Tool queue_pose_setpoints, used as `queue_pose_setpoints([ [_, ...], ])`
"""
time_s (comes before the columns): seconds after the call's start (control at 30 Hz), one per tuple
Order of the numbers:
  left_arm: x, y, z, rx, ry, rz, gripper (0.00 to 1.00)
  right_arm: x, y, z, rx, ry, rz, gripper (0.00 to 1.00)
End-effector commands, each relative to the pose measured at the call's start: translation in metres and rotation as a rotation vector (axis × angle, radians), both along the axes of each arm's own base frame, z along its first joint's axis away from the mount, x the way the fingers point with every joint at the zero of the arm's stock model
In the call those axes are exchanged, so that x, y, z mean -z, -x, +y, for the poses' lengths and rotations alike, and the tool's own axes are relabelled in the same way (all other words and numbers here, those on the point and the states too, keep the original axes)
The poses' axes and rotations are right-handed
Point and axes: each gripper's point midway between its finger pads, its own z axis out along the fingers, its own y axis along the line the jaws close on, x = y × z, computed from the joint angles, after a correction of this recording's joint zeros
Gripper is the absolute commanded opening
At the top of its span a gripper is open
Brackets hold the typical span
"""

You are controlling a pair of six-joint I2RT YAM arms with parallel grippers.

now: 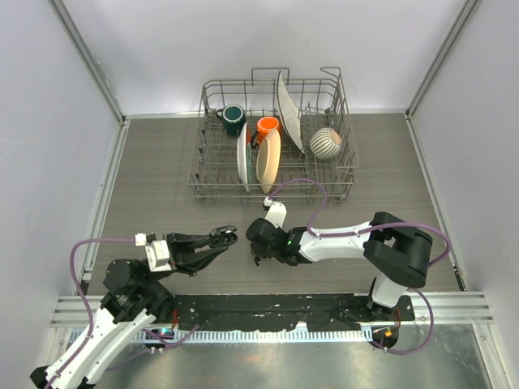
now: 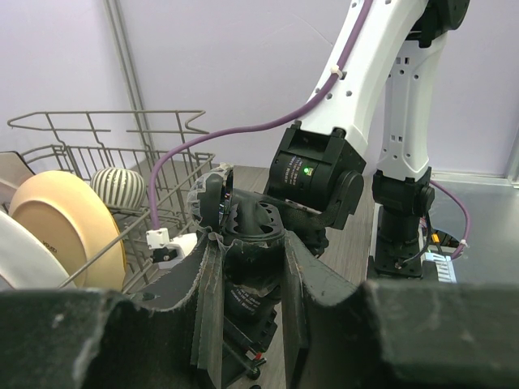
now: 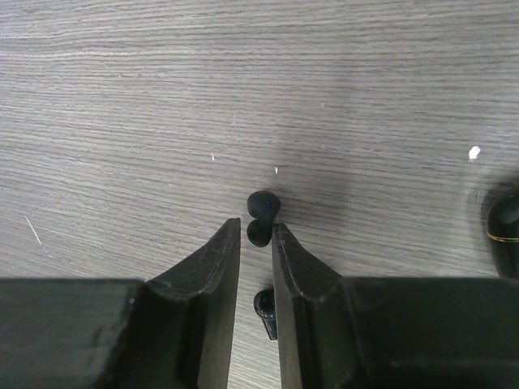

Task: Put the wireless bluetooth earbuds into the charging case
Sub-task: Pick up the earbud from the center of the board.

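Observation:
In the right wrist view a tiny black earbud [image 3: 261,217] lies on the wooden table between the tips of my right gripper [image 3: 257,228]. The jaws are narrowly apart and flank it. A second earbud [image 3: 264,309] lies further back in the gap, partly hidden by the right finger. A glossy black oval thing with a thin gold line [image 3: 504,231], perhaps the charging case, shows at the right edge. In the top view my right gripper [image 1: 258,253] points down at the table. My left gripper [image 1: 232,241] hovers just to its left, nearly closed on something dark, and faces it [image 2: 251,243].
A wire dish rack [image 1: 212,185] stands at the back of the table with a green mug [image 1: 234,118], an orange mug [image 1: 268,126], plates and a striped ball [image 1: 326,143]. Purple cables loop from both arms. Walls close in the left and right sides.

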Motion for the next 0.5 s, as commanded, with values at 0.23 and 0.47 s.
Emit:
queue_pose_setpoints([
  [0.23,-0.006,0.0009,0.0015,-0.006,0.011,-0.024,0.0,-0.0227,-0.0126,0.0034,0.032,-0.056,-0.064,0.24],
  [0.47,-0.0054,0.0003,0.0014,-0.008,0.009,-0.022,0.0,-0.0222,-0.0124,0.003,0.033,-0.055,-0.062,0.16],
])
